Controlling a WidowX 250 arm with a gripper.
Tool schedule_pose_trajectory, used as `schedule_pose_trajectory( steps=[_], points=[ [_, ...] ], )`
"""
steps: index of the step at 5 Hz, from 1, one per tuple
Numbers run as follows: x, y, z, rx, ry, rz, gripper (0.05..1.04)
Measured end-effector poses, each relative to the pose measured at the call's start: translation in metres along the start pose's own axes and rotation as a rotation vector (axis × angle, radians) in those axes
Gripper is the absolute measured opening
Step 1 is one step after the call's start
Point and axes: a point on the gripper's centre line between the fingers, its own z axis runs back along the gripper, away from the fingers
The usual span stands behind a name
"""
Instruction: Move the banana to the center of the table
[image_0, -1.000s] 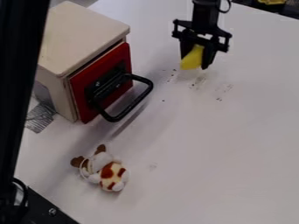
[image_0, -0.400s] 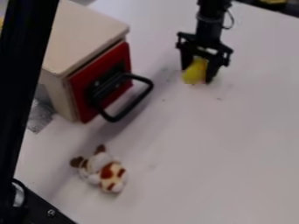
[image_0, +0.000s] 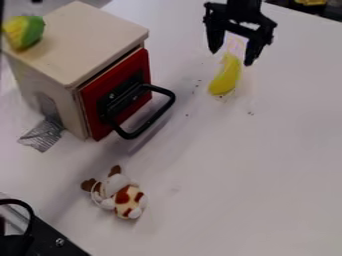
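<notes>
From where I stand, the black gripper (image_0: 231, 57) hangs over the far part of the white tabletop (image_0: 267, 165), near the edge that runs away to the right. Its two fingers are spread wide, pointing down, with neither one pinching anything. The yellow banana (image_0: 226, 79) lies just below them on the tabletop, one end up toward the gap between the fingertips and the other pointing down and a little left toward me. It sits nearer the far edge than the near one, to the right of a pale box.

That box (image_0: 90, 40) stands on the left part of the tabletop, with a red door (image_0: 95, 102) on the side turned toward the open middle. A looped black handle (image_0: 155, 116) juts out from the door. On top of the box, by its left edge, rests a yellow and green toy fruit (image_0: 25, 31). Down beside the box's left side, a patch of grey mesh (image_0: 43, 136) lies on the tabletop.

Closer to me, toward the near left edge, a small white and brown plush toy (image_0: 122, 194) lies on the tabletop. At the near left corner I see a black metal piece (image_0: 53, 246) and a curved black cable (image_0: 29, 214). A few dark specks mark the tabletop around the banana.
</notes>
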Motion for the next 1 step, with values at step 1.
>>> schedule_pose_trajectory(
  steps=[1],
  points=[
    [-0.0124,-0.004,0.0245,-0.025,-0.01,-0.004,0.999]
  ],
)
